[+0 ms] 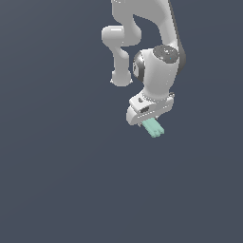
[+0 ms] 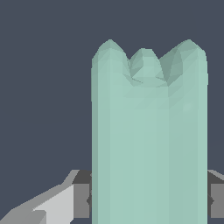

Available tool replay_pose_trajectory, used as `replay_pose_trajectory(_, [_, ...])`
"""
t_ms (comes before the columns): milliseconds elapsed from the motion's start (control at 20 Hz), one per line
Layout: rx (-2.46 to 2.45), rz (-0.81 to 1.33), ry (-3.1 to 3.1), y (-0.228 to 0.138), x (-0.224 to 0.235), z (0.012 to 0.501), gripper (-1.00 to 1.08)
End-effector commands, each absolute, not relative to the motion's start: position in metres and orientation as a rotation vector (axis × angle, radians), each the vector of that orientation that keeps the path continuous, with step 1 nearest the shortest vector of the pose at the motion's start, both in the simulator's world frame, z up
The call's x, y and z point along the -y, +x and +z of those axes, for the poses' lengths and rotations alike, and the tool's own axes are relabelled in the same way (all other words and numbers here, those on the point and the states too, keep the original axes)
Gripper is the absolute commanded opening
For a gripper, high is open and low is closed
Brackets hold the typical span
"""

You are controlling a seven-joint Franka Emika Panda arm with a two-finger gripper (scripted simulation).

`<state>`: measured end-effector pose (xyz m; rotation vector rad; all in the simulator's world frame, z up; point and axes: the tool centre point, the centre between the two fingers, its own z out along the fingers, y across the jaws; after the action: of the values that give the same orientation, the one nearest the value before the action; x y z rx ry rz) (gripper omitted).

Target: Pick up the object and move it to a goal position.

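1. On my wrist view the mint-green bar (image 2: 148, 144) takes up about half the picture's width, rising from between the grey finger pads (image 2: 81, 200), which sit tight against its two sides.
2. Its far end shows lobes with grooves between them.
3. I read the gripper (image 2: 148, 205) as clamped on the bar.
4. On the exterior view the bar (image 1: 154, 127) sticks out just below the white gripper (image 1: 146, 117), slanting down toward the exterior view's right.
5. Beyond the gripper, the Panda arm (image 1: 159, 57) climbs out of frame against plain dark grey.
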<state>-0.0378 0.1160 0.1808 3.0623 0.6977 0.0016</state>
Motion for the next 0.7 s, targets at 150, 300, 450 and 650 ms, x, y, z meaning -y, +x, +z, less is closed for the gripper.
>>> replay_pose_trajectory(150, [-0.697, 0.000, 3.063, -0.033, -0.141, 0.230, -1.00])
replay_pose_trajectory(300, [-0.697, 0.000, 3.063, -0.030, -0.150, 0.249, -1.00])
replay_pose_trajectory(450, [-0.697, 0.000, 3.063, -0.028, -0.158, 0.264, -1.00])
replay_pose_trajectory(650, [-0.696, 0.000, 3.063, -0.026, -0.164, 0.276, -1.00])
